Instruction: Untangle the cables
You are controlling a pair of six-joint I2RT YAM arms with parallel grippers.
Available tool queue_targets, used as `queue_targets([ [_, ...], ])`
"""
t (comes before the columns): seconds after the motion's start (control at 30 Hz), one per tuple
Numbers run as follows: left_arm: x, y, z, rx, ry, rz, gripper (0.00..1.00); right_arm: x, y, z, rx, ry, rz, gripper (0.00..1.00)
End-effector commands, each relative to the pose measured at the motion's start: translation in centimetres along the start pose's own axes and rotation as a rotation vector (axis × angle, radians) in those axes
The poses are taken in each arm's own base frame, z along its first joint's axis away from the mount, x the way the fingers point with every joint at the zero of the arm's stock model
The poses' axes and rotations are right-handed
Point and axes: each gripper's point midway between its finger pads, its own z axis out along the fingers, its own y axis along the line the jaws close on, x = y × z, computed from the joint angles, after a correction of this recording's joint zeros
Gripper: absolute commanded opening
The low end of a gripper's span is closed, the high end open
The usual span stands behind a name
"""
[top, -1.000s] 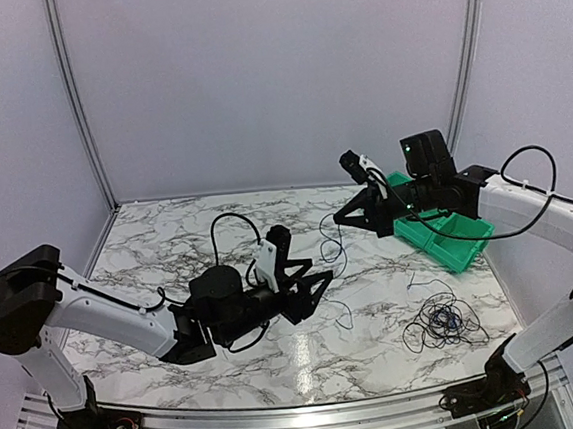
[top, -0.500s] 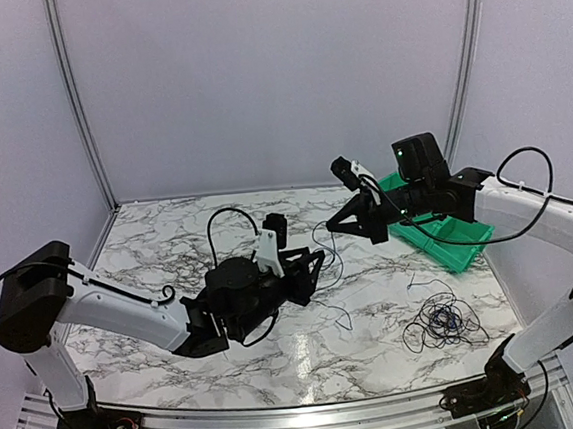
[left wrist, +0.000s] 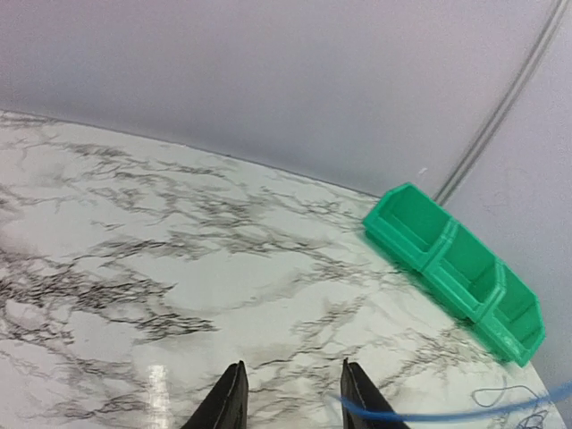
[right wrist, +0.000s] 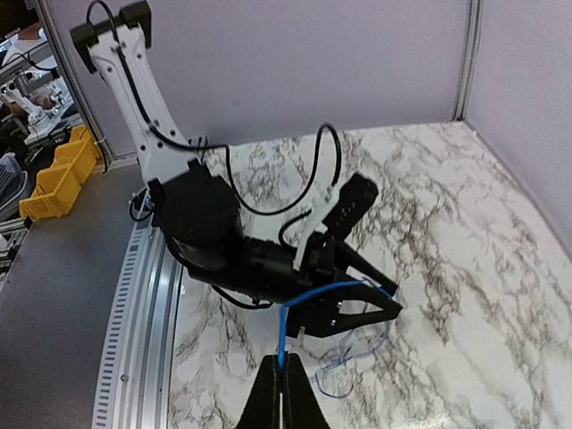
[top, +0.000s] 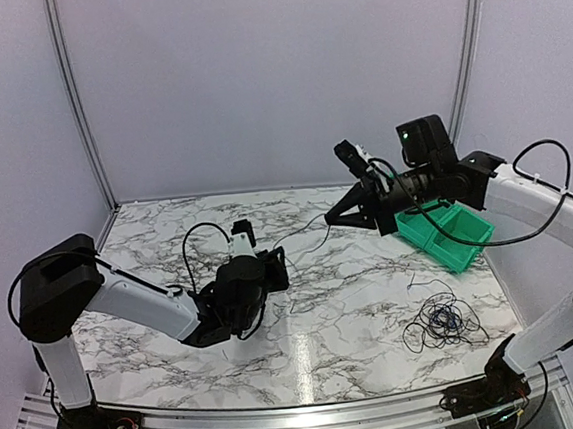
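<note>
My right gripper [top: 329,221] hangs above the table's middle, shut on a thin blue cable [right wrist: 319,290] at its tips [right wrist: 284,360]. The cable [top: 303,231] runs across to my left gripper [top: 276,264] and lies over one finger [left wrist: 357,398]. That gripper's jaws [left wrist: 293,365] stand apart with nothing between them. In the right wrist view, past the left gripper [right wrist: 393,299], the blue cable drops in loose loops to the marble. The remaining cables [top: 441,319] lie in a dark tangle with a blue coil at the front right.
A green divided bin [top: 449,235] sits at the table's right edge, behind my right arm, and shows in the left wrist view too [left wrist: 456,268]. Yellow bins [right wrist: 54,183] stand off the table beyond the rail.
My left gripper has pulled back to the left and its jaws have narrowed. The blue cable, which hung slack to the table, now stretches between both grippers.
</note>
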Motion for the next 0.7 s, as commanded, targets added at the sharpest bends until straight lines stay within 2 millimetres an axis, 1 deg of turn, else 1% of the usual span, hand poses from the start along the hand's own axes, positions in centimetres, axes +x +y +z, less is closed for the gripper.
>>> queue_targets([
  [0.0, 2.3, 5.9, 0.1, -0.142, 0.03, -0.042, 0.38, -6.6, 1.5, -3.9, 0.03, -0.11, -0.146, 0.0],
  [0.1, 3.4, 6.9, -0.4, -0.147, 0.06, -0.038, 0.39, -8.0, -0.1, -5.4, 0.095, -0.133, -0.161, 0.0],
  [0.23, 4.1, 7.4, -0.9, -0.141, 0.088, -0.03, 0.41, -9.5, -2.4, -7.3, 0.177, -0.167, -0.173, 0.0],
  [0.33, 4.3, 6.9, -1.1, -0.106, 0.114, -0.027, 0.45, -10.3, -4.5, -8.2, 0.275, -0.171, -0.18, 0.0],
  [0.43, 4.2, 5.4, -1.4, -0.036, 0.146, 0.008, 0.5, -10.0, -7.4, -8.9, 0.373, -0.164, -0.148, 0.0],
  [0.5, 3.7, 4.1, -1.9, 0.021, 0.157, 0.043, 0.59, -9.4, -9.2, -9.5, 0.418, -0.162, -0.12, 0.0],
  [0.53, 3.0, 3.0, -2.4, 0.059, 0.153, 0.068, 0.67, -9.1, -10.1, -9.7, 0.439, -0.161, -0.108, 0.0],
  [0.57, 2.5, 2.2, -2.9, 0.087, 0.147, 0.1, 0.78, -8.7, -11.0, -9.9, 0.46, -0.158, -0.096, 0.0],
  [0.6, 1.9, 1.7, -3.3, 0.107, 0.138, 0.12, 0.94, -8.3, -11.7, -10.2, 0.483, -0.155, -0.086, 0.0],
  [0.63, 1.3, 1.3, -3.9, 0.124, 0.131, 0.127, 0.98, -8.0, -12.4, -10.4, 0.503, -0.153, -0.08, 0.0],
  [0.67, 0.7, 0.9, -4.4, 0.144, 0.126, 0.119, 0.99, -7.8, -12.9, -10.7, 0.526, -0.153, -0.077, 0.0],
])
